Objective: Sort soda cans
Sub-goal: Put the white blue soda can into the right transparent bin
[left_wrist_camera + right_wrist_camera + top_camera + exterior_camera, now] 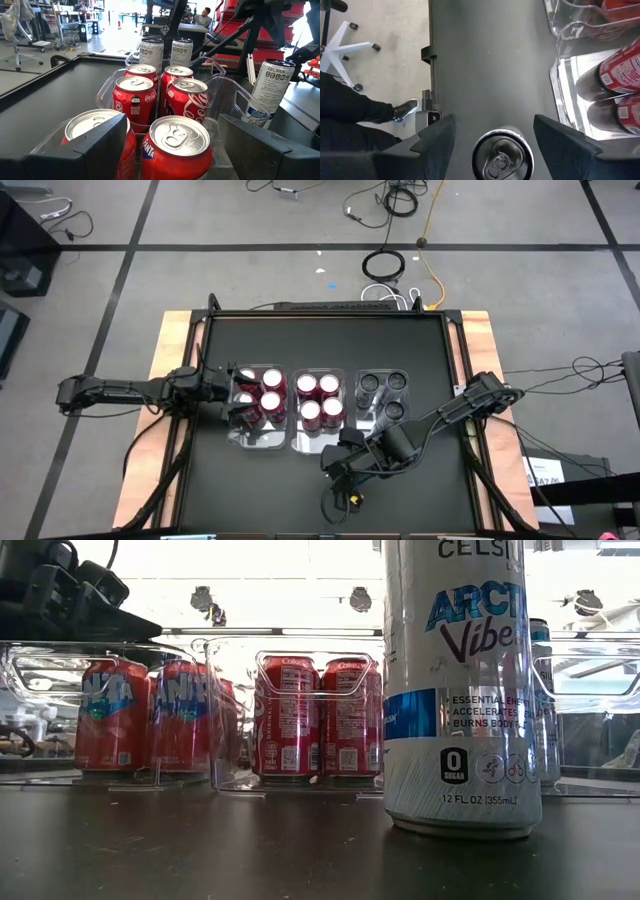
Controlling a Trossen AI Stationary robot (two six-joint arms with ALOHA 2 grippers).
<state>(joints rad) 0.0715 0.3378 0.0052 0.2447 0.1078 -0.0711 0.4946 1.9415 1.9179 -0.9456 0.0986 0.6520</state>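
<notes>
Three clear bins stand side by side mid-table. The left bin (258,442) holds red Fanta cans (175,145), the middle bin (318,444) red Coke cans (318,720), and the right bin (383,370) silver cans (151,52). A tall silver Celsius can (460,690) stands upright on the table in front of the bins. My right gripper (494,120) hangs open above it, pointing steeply down, with a finger on either side of the can's top (502,156) and clear of it. My left gripper (165,150) is open and level over the left bin's cans.
The black tabletop has free room in front of the bins (490,60) and behind them (320,340). Raised rails run along the table's edges (205,330). A person's leg and shoe (402,111) show on the floor beyond the table's near edge.
</notes>
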